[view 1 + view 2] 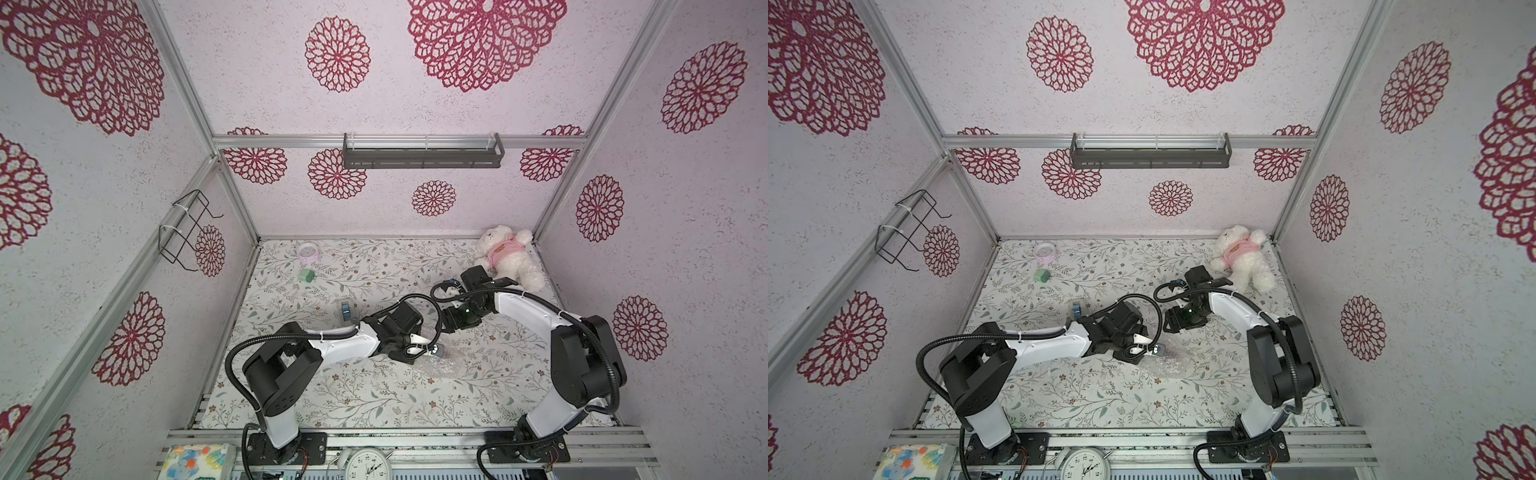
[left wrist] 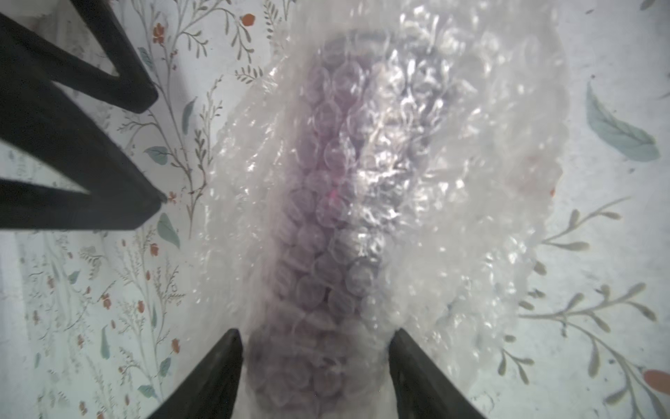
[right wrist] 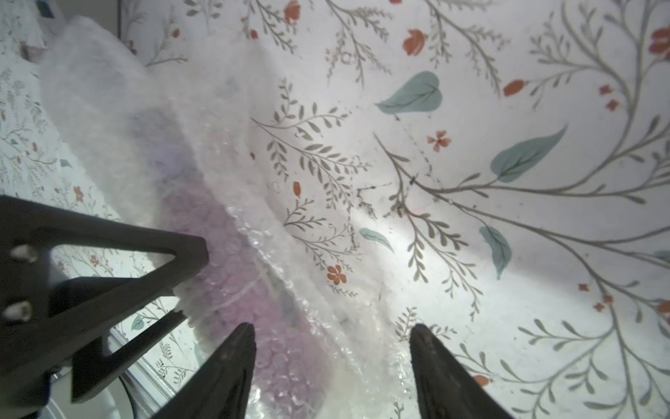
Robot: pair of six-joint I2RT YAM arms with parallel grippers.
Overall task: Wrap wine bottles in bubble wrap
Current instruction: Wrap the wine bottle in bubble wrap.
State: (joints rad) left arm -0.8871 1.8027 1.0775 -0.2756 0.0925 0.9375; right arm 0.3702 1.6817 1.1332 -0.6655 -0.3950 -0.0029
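The tabletop [image 1: 374, 399] has a pale covering printed with leafy sprigs and small red flowers. It sits in a booth whose white walls [image 1: 685, 270] carry large crimson flower medallions.

The left gripper [image 2: 315, 335] has its jaws spread wide, one dark tapered finger on each side of the bubble wrap [image 2: 417, 181]. The wrap is rolled around the wine bottle [image 2: 326, 217]. Whether the pads press on the plastic cannot be told. The bottle shows only as a long purple shape through the bubbles, running lengthwise between the jaws.

The right gripper [image 3: 331, 328] is open about as wide and holds nothing. In the left wrist view its fingertips [image 2: 137, 210] stand just beside the roll, apart from it.

In both top views the roll [image 1: 440, 368] [image 1: 1167, 368] lies flat near the table's middle, between the two arms. A tape dispenser [image 1: 345, 309] with a blue roll stands behind the left arm. A green block [image 1: 306, 275] and a lilac container [image 1: 307, 251] sit near the far left corner, and a white teddy bear [image 1: 509, 255] in a pink shirt lies in the far right one. A grey shelf [image 1: 422, 151] hangs on the back wall and a black wire rack [image 1: 187, 228] on the left.

The wrap is clear, glossy and crinkled, its round bubbles close-packed over the glass, with looser whitish folds spreading to one side. The fingers are matte black and triangular.
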